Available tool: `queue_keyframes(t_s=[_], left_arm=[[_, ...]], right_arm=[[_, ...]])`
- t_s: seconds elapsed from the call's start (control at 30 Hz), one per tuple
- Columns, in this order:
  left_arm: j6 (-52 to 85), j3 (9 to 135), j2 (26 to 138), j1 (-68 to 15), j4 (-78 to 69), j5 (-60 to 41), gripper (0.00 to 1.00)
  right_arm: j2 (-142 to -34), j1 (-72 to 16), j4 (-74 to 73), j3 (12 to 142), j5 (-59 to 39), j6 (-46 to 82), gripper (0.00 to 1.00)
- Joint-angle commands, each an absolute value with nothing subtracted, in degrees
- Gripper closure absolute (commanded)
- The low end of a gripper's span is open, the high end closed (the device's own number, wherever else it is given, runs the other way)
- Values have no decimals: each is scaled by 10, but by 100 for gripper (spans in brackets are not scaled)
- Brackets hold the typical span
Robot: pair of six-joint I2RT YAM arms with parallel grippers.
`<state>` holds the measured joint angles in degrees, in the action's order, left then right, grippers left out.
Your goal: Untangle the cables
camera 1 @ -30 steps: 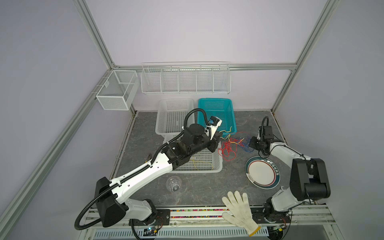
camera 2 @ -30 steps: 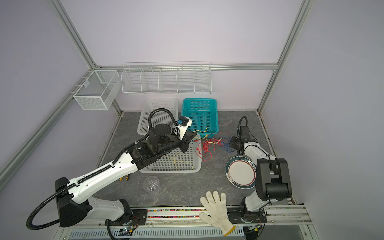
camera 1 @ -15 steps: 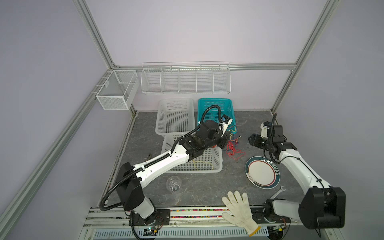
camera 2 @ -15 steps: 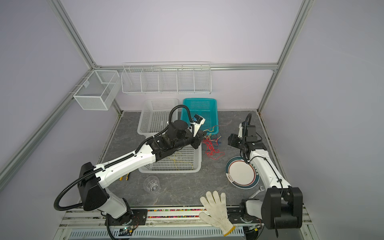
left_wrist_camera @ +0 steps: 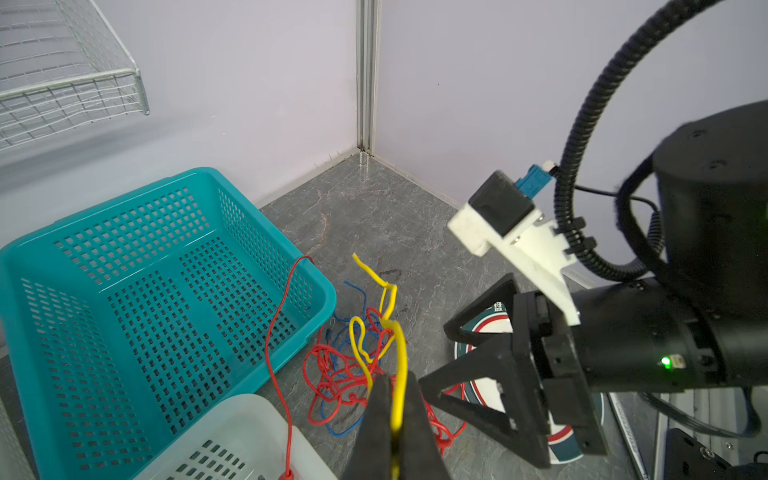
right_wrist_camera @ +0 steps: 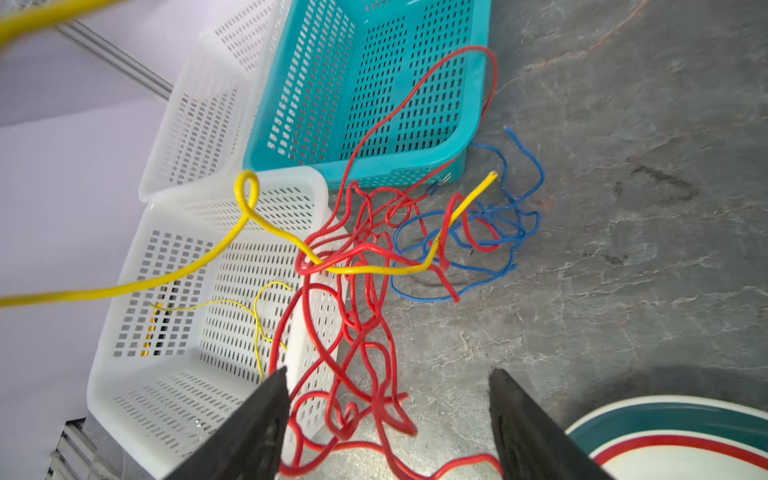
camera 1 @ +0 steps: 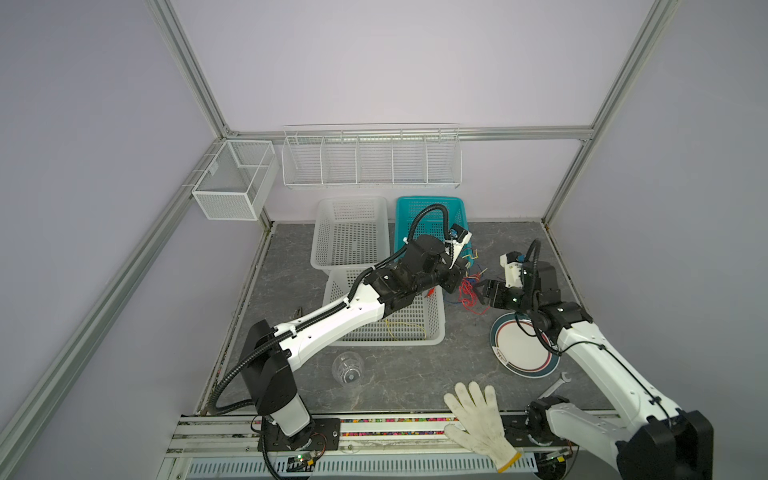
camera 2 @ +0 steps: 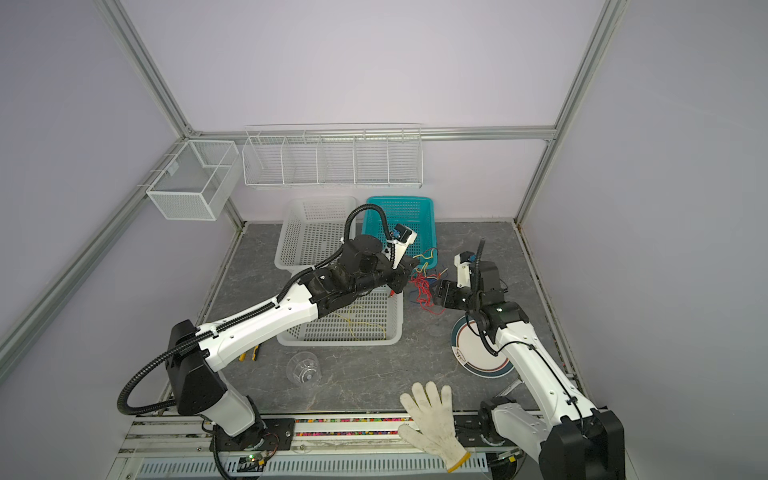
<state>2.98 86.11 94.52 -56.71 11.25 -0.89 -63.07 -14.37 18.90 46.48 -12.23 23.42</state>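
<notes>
**Yellow in hand, red knot waiting**

Grey marbled bench [camera 1: 374,390] under me, lilac walls all round. The cables [camera 1: 469,291] sit on its back half, right of the middle: a loose heap on the stone, tight against the teal basket's [left_wrist_camera: 166,178] near corner, with the white basket [right_wrist_camera: 124,332] on one side and the plate [camera 1: 523,353] on the other.

My left gripper [left_wrist_camera: 395,382] is pinched tight on the yellow strand [right_wrist_camera: 249,232], which runs up off the heap and threads straight through the red strands [right_wrist_camera: 353,316]. The blue strand [right_wrist_camera: 498,232] lies flat on the far side of the pile, and one red loop arches over the teal basket's corner.

My right gripper [right_wrist_camera: 388,372] hangs over the red coils, jaws spread wide, holding nothing.

These are thin, light and floppy, I reckon, with kinks that will catch on each other. Pull hard on yellow and the whole heap will probably ride along. So my call is to pin the reds low, at the thick bundle right below my right jaws, and draw yellow out slowly along its own line. The plastic sheath may slip, so I'd bite square across, not at a bare tip.

A second, thinner yellow wire [right_wrist_camera: 257,307] lies alone inside the white basket.
</notes>
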Motion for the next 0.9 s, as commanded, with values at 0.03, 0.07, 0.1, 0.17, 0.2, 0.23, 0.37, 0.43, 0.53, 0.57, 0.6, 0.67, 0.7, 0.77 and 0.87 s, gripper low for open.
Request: queue_keyframes(t_s=[0.03, 0.07, 0.1, 0.17, 0.2, 0.23, 0.37, 0.43, 0.53, 0.57, 0.6, 0.67, 0.7, 0.77, 0.87], left_arm=[[36, 892, 955, -572, 109, -7, 100], [36, 893, 956, -573, 111, -7, 100], [36, 895, 957, -573, 110, -7, 100], [36, 897, 960, -574, 112, -6, 100], [37, 898, 962, -574, 112, -7, 100], [37, 899, 963, -575, 112, -7, 100], [39, 905, 966, -577, 110, -12, 100], [39, 907, 967, -577, 110, -14, 100], [39, 910, 964, -577, 111, -14, 100], [39, 908, 962, -577, 111, -14, 100], [37, 909, 961, -577, 112, -12, 100], [30, 909, 954, -577, 119, -3, 100], [28, 910, 950, -577, 124, 7, 100], [20, 918, 944, -577, 143, 34, 100], [2, 930, 931, -577, 171, 71, 100]], right_arm=[[-653, -170, 155, 466, -112, 241, 27], [-655, -177, 152, 467, -108, 242, 27], [-658, -183, 150, 469, -104, 242, 27], [-661, -192, 149, 471, -94, 241, 27], [-665, -196, 149, 472, -85, 241, 26], [-671, -199, 148, 473, -78, 241, 27], [-704, -205, 136, 476, -63, 247, 32], [-721, -207, 129, 476, -56, 254, 41], [-742, -208, 120, 469, -33, 262, 66], [-746, -208, 122, 468, -20, 264, 74], [-750, -208, 129, 466, -2, 267, 82], [-752, -208, 147, 462, 32, 272, 91], [-753, -207, 155, 460, 49, 272, 94], [-751, -203, 168, 453, 70, 272, 94], [-750, -188, 176, 438, 82, 274, 94]])
